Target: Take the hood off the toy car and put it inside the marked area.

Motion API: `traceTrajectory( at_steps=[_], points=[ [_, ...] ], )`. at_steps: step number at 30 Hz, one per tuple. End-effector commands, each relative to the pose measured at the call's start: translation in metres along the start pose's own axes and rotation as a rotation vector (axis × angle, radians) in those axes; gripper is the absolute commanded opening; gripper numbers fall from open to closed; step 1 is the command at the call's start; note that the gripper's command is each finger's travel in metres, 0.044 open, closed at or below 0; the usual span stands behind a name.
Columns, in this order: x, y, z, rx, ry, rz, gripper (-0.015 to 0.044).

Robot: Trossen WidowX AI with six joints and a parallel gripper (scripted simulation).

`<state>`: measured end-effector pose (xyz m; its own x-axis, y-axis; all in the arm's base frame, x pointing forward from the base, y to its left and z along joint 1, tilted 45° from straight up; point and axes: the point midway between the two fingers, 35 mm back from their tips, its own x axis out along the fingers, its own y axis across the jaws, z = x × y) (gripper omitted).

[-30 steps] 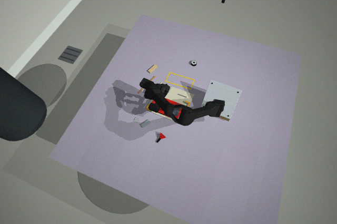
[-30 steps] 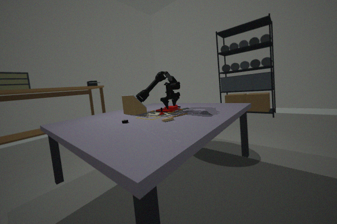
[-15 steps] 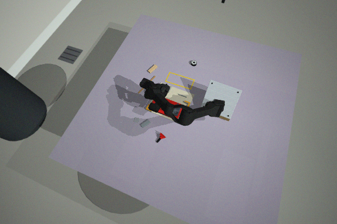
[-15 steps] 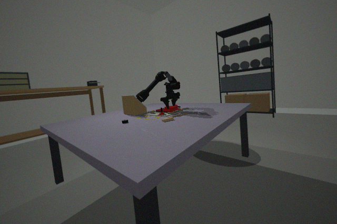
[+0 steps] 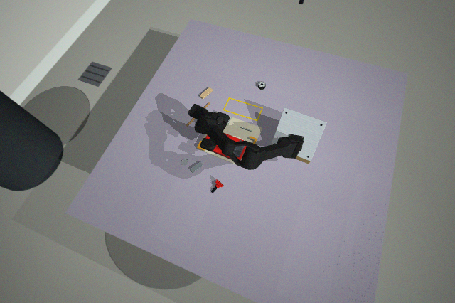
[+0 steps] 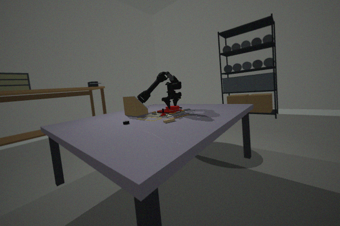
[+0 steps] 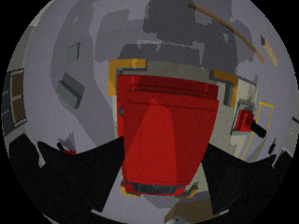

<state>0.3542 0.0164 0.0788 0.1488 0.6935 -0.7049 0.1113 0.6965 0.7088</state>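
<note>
Hood, red and flat, sits on the toy car under the wrist camera, filling the middle of that view. It is broad at the far end and narrows toward the camera, where the car's dark front strip shows just below it. The gripper is clamped on the hood, its dark fingers coming in from both lower sides of the wrist view and pressing its long edges, standing fairly wide on it.

From the top, the car is mostly hidden by the arm, with red showing on either side of the black links. It rests on a pale board with orange corner marks. In the exterior view the gripper points straight down onto the red car.

The marked area, a yellow rectangle outline on the table, lies just beyond the board, apart from the hood. The arm's base stands on a white plate to the right of the board.

Loose parts lie around: a tan block near the yellow outline, a small wheel farther off, two grey pieces beside the board, and a small red-and-grey part nearer the table's middle.

Past the table in the exterior view stand a dark shelf with round grey items and a wooden bench.
</note>
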Motion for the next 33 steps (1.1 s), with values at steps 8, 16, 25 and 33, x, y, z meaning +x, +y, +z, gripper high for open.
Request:
traceTrajectory(
  at_steps=[8,16,25,33],
  points=[
    [-0.009,0.0,0.001,-0.004,-0.005,-0.003,0.0],
    [-0.014,0.0,0.001,-0.003,-0.005,-0.003,0.0],
    [-0.02,0.0,0.001,-0.003,-0.005,-0.003,0.0],
    [-0.052,-0.001,0.002,-0.002,-0.005,-0.005,0.0]
  ],
)
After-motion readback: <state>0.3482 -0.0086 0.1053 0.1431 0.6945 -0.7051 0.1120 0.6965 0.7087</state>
